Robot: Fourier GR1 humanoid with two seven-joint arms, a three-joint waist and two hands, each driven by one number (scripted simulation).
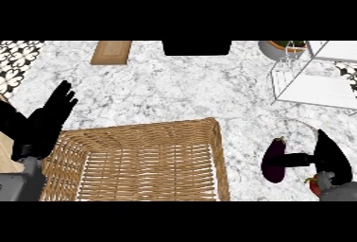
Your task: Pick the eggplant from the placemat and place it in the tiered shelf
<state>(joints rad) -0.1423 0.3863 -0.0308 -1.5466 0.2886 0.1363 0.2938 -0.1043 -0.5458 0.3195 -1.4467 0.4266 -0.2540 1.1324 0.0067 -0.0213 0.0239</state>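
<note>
1. Dark purple, elongated, glossy eggplant: lies on a pale placemat that is barely distinguishable from the marbled counter, right of the basket and well short of the shelf.
2. Handling (judged): moderately light, firm but easily bruised, with smooth, slippery skin. It is best grasped across the thick middle.
3. Right hand: fingers straight, thumb stretched onto the eggplant's flank, not closed round it.
4. Left hand: resting spread at the left edge.
5. Square woven wicker basket: its woven rim, sides and floor show.
6. White wire tiered shelf: the visible tier shows bare.
7. Small red object, kind unclear, beside the right hand.
</note>
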